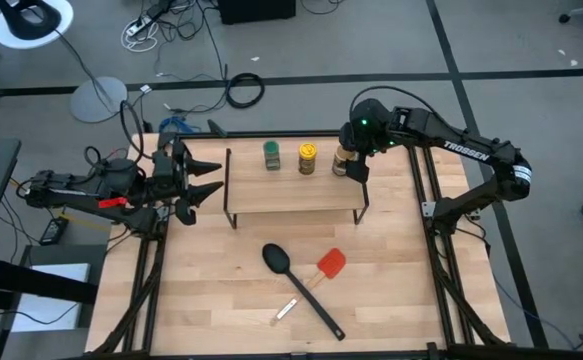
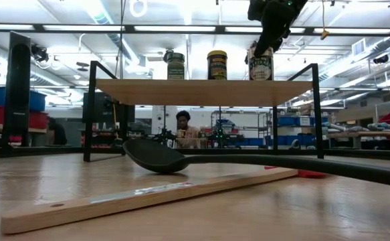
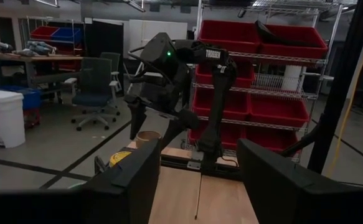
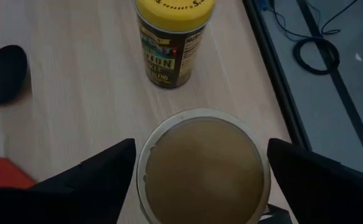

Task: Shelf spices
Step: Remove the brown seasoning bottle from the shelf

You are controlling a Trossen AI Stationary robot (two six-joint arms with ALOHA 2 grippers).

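All three spice jars stand upright in a row on the shelf (image 1: 291, 190): the green-topped jar (image 1: 272, 155) at the 9 o'clock end, the yellow-lidded jar (image 1: 307, 158) in the middle, the tan jar (image 4: 203, 167) at the 3 o'clock end. The right claw (image 4: 200, 171) hangs directly above the tan jar, fingers spread wide on either side of its lid, not gripping. The left claw (image 1: 199, 180) waits at the counter's (image 1: 221, 290) 9 o'clock edge, fingers apart. A black spoon (image 1: 296, 280) and red spatula (image 1: 329, 265) lie toward 6 o'clock.
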